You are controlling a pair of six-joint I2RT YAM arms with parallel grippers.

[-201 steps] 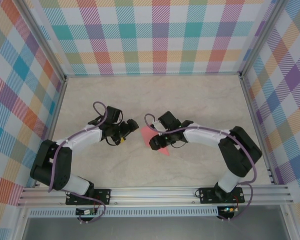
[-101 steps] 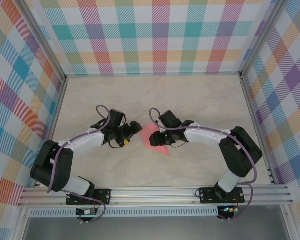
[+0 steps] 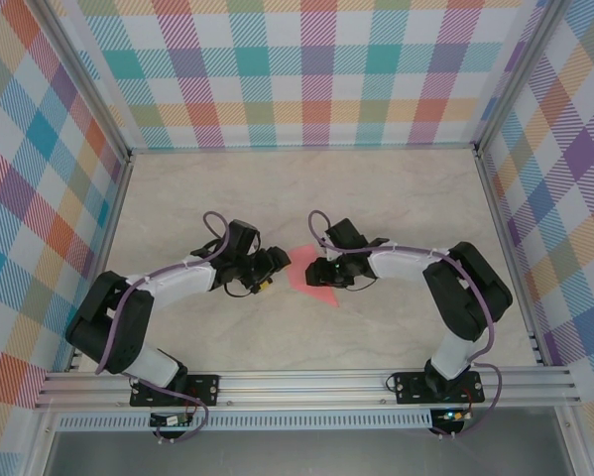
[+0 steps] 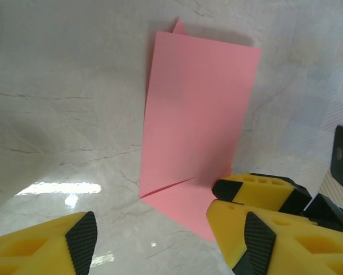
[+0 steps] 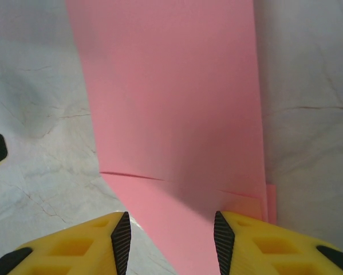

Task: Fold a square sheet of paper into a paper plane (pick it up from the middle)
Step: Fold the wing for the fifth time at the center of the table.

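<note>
The sheet of paper (image 3: pixel 301 280) lies folded on the marble table as a narrow salmon-pink shape, between both grippers. In the left wrist view the paper (image 4: pixel 197 109) is a long panel with a slanted flap at its near end. My left gripper (image 3: pixel 274 266) is at the paper's left edge. Its jaws (image 4: pixel 170 243) are open wide, with bare table and the paper's corner between them. My right gripper (image 3: pixel 316 270) hovers low over the paper (image 5: pixel 171 103). It is open, (image 5: pixel 171 243) its pads straddling the flat paper. One of its yellow fingers (image 4: pixel 257 189) rests on the paper's edge.
The marble tabletop (image 3: pixel 396 198) stretches behind and to both sides of the arms. Plaid walls (image 3: pixel 306 69) with aluminium posts close in the back and sides. A metal rail (image 3: pixel 306 382) runs along the near edge.
My left gripper has moved right, up to the paper's edge, and its jaws have narrowed. My right gripper has shifted slightly right over the paper and closed a little.
</note>
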